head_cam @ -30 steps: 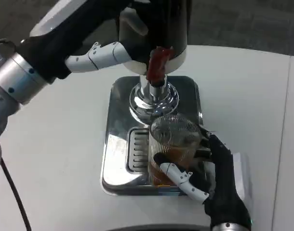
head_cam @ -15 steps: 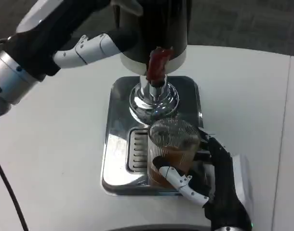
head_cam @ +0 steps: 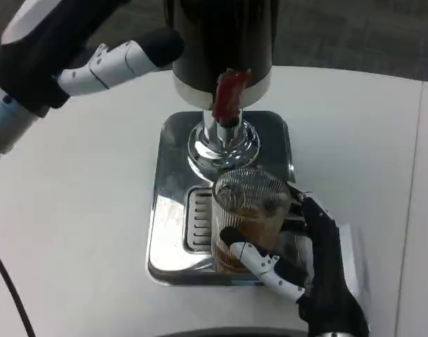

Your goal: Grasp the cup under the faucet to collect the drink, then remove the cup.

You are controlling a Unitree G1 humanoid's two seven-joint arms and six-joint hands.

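White tabletop [head_cam: 81, 210] ran out on every side, rounded along its far edge, and grey carpet [head_cam: 354, 35] lay beyond it. On the table sat a steel drip tray [head_cam: 173, 217] with a slotted grate, and at its far end stood the dark dispenser [head_cam: 221, 42], its red tap handle [head_cam: 228, 95] pointing down over a chrome spout [head_cam: 223, 144].

And the cup [head_cam: 249, 210], a ribbed clear glass with brown drink in its lower part, was held above the tray just near of the spout. The right hand [head_cam: 309, 260] was wrapped on it from the right side, one white and black finger curling across the near wall low down, the dark palm against the far-right side. That was a hold, by the look of it.

Up at far left, the left hand [head_cam: 119, 60] hung beside the dispenser's body, fingers stretched out and holding nothing, tip close to the dark shell; whether it touched, I could not tell.

The removal looked like the step at hand, I judged. Doing it well meant keeping the glass upright, holding it clear of the grate, then drawing it near and right, away from the spout, slowly enough that the drink did not slosh. A low grip on ribbed glass could tip, so firm pressure mattered.
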